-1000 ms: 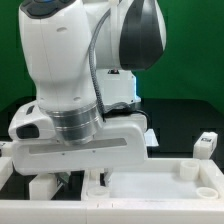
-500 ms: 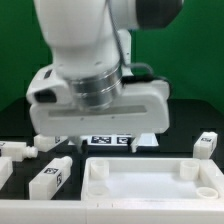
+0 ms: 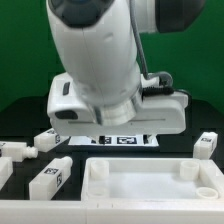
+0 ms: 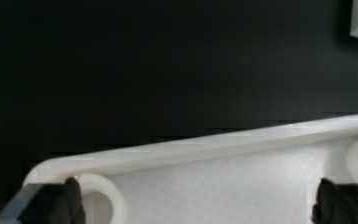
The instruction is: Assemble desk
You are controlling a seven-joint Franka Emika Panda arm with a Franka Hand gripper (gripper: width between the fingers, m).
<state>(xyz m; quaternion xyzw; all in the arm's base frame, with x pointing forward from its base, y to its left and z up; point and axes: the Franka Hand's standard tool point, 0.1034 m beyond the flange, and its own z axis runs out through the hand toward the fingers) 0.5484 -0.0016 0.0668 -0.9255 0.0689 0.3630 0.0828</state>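
Tabletop [image 3: 140,188]: you will find it flat on the black worktop [image 3: 20,118], at the near edge of the exterior view, rim upward. 2 round corner sockets show on its far side, 1 toward the exterior view's left [image 3: 96,168] and 1 toward its right [image 3: 190,169]. No leg is fitted in either.

Legs: 5 are loose on the worktop.
- 1 lies just beside the tabletop's left end [image 3: 50,178], tag facing up.
- 2 lie farther back on the exterior view's left [image 3: 47,139] [image 3: 12,150], and 1 at its left edge.
- 1 stands apart on the exterior view's right [image 3: 205,145], behind the tabletop's far right corner.

End effector [image 4: 197,205]: open, its 2 dark fingers [image 4: 44,205] spread wide with nothing gripped. The wrist view shows the tabletop's rim and 2 sockets [image 4: 96,197] below it, each close to 1 finger. You cannot tell from either view whether a finger touches the part.

Arm [image 3: 95,60]: it fills the middle of the exterior view, above and behind the tabletop.

Marker board [image 3: 122,141]: flat on the worktop under the arm, partly hidden by it.
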